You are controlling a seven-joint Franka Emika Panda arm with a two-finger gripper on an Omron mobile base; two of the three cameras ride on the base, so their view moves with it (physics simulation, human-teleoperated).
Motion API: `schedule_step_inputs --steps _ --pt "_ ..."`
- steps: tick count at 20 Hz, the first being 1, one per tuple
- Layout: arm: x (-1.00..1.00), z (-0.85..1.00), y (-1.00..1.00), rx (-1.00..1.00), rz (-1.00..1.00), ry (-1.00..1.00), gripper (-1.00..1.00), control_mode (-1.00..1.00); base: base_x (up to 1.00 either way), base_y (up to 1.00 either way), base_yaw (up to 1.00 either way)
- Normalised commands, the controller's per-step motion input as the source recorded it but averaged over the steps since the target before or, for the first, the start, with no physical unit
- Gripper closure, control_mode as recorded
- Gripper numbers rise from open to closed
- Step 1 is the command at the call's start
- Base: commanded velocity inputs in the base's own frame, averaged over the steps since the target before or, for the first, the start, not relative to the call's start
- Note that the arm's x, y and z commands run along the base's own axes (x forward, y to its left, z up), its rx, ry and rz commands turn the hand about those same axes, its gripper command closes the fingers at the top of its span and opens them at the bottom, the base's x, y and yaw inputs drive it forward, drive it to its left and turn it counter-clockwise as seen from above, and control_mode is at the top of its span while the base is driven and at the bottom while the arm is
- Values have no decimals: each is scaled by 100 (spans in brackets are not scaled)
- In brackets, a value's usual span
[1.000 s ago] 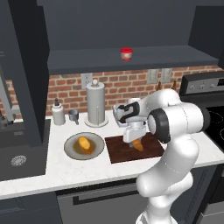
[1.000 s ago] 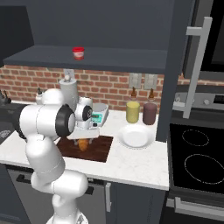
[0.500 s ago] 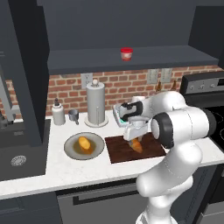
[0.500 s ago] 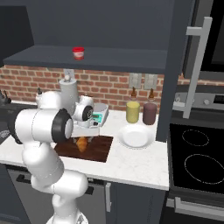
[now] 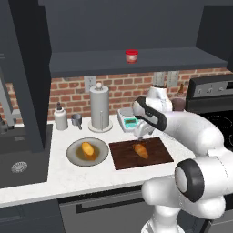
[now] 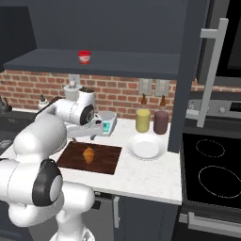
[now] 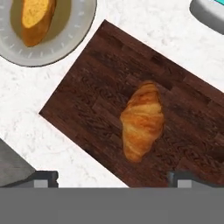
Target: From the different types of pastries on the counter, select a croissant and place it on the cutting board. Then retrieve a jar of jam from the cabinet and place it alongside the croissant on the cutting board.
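Croissant point(image 7: 142, 120) lying mid-frame on cutting board point(image 7: 87, 109) in hand view; gripper point(image 7: 111, 178) at bottom edge, fingers spread wide, gripping nothing; bun point(image 7: 37, 17) on plate point(image 7: 83, 26) upper left.

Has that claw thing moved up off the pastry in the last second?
Yes. The gripper has risen: its fingers now hang open above the croissant, which lies on the cutting board.

On the counter point(image 5: 63, 175): two pastries, one croissant point(image 7: 142, 119) on the single cutting board point(image 7: 87, 109) and one orange-yellow bun point(image 5: 87, 149) on one grey plate point(image 5: 75, 157); one white plate point(image 6: 146, 147); two canisters, one yellow point(image 6: 142, 120), one maroon point(image 6: 160, 122); one paper-towel roll point(image 5: 100, 108); one jar of jam point(image 5: 131, 56) on the shelf
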Motion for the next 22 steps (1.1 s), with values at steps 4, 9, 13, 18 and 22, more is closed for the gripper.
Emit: schedule_step_inputs --steps 4,9,13,18,22 --pt "-97 0 -10 5 6 -37 -100 -100 0 0 0" --pt "-67 81 -14 12 2 -36 -100 -100 0 0 0" --pt "-21 100 0 5 -4 -16 -100 -100 0 0 0" --pt "-9 100 0 4 -10 -13 -100 -100 0 0 0" --pt "0 100 0 2 -13 -9 -100 -100 0 0 0"
